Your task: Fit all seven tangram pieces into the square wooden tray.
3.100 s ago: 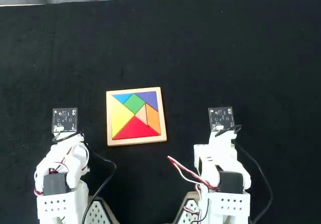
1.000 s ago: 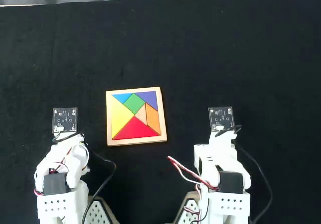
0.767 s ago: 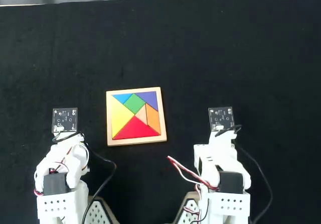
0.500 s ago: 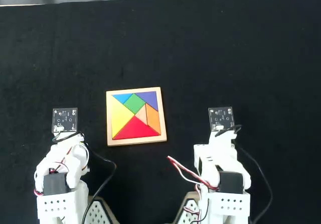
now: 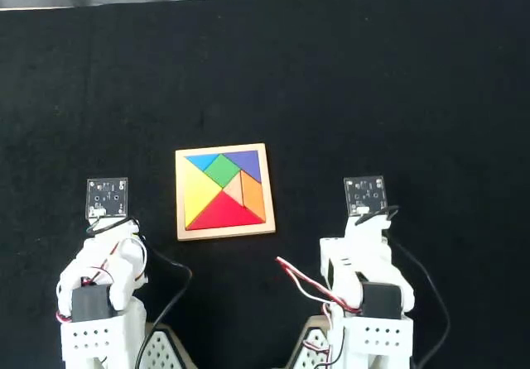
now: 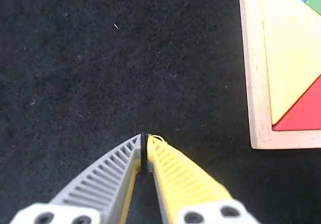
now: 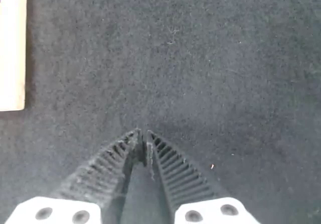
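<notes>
We see nothing has moved: all seven pieces (image 5: 217,210) still lie flush in the tray (image 5: 179,195), between the arms. The left gripper (image 6: 145,139) and right gripper (image 7: 143,135) stay parked, fingers together, empty. We judge the task finished.

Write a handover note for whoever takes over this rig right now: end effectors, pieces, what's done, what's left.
Left end effector: shut, empty, over the black cloth beside the wooden tray.
Right end effector: shut, empty, over the cloth on the tray's other side.
Pieces: blue triangle, green square, purple piece, yellow triangle, red triangle, tan triangle and orange parallelogram lie flat in the tray, filling the square.
Done: all seven fitted.
Left: nothing that I can see.
</notes>
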Robot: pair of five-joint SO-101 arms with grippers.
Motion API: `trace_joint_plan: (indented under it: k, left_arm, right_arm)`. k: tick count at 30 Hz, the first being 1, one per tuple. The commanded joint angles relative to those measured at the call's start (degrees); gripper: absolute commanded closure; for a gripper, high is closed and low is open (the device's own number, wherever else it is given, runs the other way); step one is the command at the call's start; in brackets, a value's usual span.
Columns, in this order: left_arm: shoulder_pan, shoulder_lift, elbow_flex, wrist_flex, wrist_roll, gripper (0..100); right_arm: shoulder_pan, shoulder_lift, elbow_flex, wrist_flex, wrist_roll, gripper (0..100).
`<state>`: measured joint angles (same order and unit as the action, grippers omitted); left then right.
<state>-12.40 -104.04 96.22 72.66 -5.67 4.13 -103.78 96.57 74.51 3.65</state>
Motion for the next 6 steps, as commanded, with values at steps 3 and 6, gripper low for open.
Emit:
trace_joint_plan:
  k: [3, 6]
  left_arm:
    - [0.22, -0.53, 1.1, 0.35, 0.79, 97]
    - [0.22, -0.53, 1.1, 0.35, 0.79, 97]
  right_arm:
    - [1.05, -4.79, -0.04, 0.44, 0.26, 98.4]
    - [1.05, -4.79, -0.04, 0.44, 0.26, 98.4]
